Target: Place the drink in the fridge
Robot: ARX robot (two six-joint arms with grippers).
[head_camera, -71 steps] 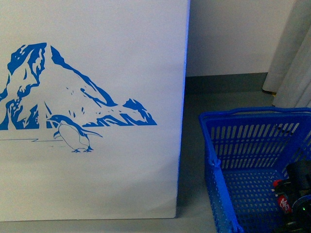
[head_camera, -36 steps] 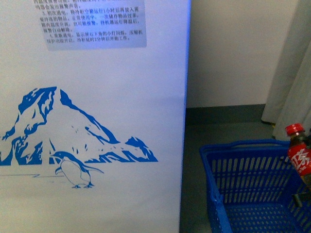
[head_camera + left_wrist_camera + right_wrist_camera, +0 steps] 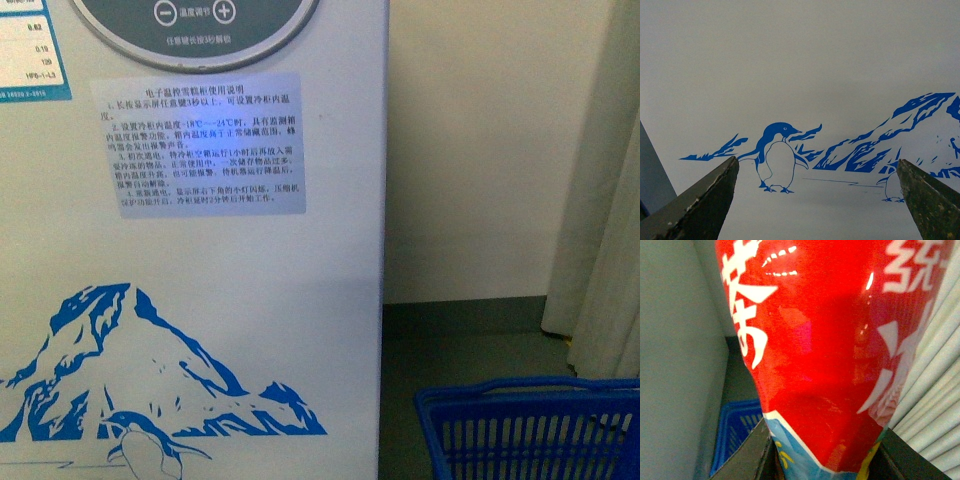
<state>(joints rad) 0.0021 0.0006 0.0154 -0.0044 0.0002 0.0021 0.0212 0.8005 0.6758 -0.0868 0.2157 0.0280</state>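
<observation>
The drink (image 3: 815, 340) fills the right wrist view: its red label with white characters stands close to the camera. My right gripper (image 3: 822, 455) is shut on its lower part, one finger on each side. The cap and liquid are out of view. The fridge (image 3: 200, 260) is the big white cabinet filling the left of the front view, with a blue mountain-and-penguin picture, a printed notice and the grey oval display at the top. My left gripper (image 3: 817, 200) is open and empty, facing the fridge wall (image 3: 800, 75) near the penguin. Neither arm nor the drink shows in the front view.
A blue slotted basket (image 3: 530, 430) stands on the grey floor right of the fridge; it also shows in the right wrist view (image 3: 732, 430). A pale curtain (image 3: 605, 200) hangs at the far right and a white wall (image 3: 470, 150) stands behind.
The front view has risen: the penguin picture slid down and the notice and oval display came into view. The drink, lifted out of the basket, has left the front view.
</observation>
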